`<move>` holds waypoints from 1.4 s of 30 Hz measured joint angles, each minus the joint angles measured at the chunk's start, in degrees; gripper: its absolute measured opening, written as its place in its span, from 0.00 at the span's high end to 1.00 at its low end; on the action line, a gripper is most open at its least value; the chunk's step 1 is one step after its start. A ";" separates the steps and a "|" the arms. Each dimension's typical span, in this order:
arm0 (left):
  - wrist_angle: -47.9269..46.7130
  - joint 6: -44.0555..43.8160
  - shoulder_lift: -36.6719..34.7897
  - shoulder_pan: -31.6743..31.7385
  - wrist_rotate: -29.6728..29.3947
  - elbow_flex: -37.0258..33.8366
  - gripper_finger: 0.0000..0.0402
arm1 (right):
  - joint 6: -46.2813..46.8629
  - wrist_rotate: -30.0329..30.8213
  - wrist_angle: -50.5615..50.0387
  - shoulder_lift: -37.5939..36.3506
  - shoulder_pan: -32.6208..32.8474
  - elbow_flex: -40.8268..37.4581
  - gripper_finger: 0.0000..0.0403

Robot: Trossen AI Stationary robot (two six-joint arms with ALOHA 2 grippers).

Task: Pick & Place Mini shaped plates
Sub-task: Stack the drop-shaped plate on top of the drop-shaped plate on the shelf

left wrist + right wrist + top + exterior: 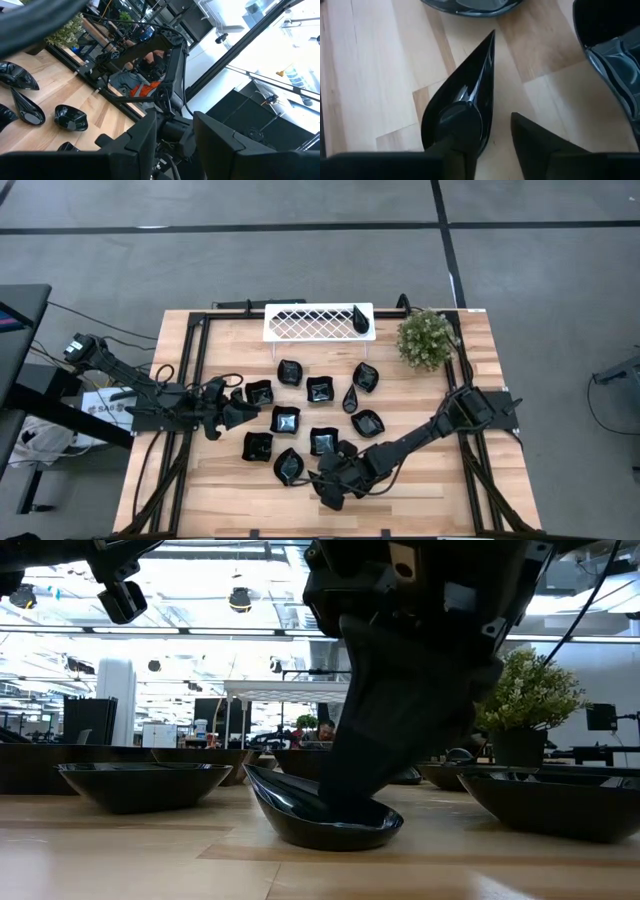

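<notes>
Several glossy black mini plates lie flat on the wooden table (430,480), among them a square one (285,420) and a leaf-shaped one (366,376). One teardrop plate (360,318) sits on the white lattice tray (310,322). My right gripper (492,150) is open and low over a teardrop plate (465,100) near the table's near edge, straddling its rim. In the high view the gripper (330,483) covers that plate. My left gripper (238,415) is open and holds nothing, beside a square plate (258,392). My right gripper comes slanting down from above. One finger (455,150) stands in the hollow at the teardrop plate's round end (457,117); the other finger (535,142) is outside the rim, over the wood. The plate (325,822) lies flat on the table. Whether the outer finger touches the rim, I cannot tell.
A potted plant (426,338) stands at the far right corner. A square plate (615,50) and another plate (470,4) lie close to the right gripper. Bare wood shows along the near edge (200,500) and at the right (450,490). Cables run along both sides.
</notes>
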 joint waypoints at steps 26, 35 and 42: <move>-0.02 -0.03 0.01 0.02 0.02 -0.02 0.67 | -0.72 -0.48 -5.08 -2.24 -0.38 3.29 1.00; -0.02 -0.04 0.01 0.02 0.02 -0.02 0.67 | -6.59 1.83 -6.63 -11.79 -3.29 5.33 1.00; -0.02 0.03 -0.01 0.02 0.00 -0.02 0.67 | -11.45 5.92 -14.02 -23.27 -10.75 5.33 1.00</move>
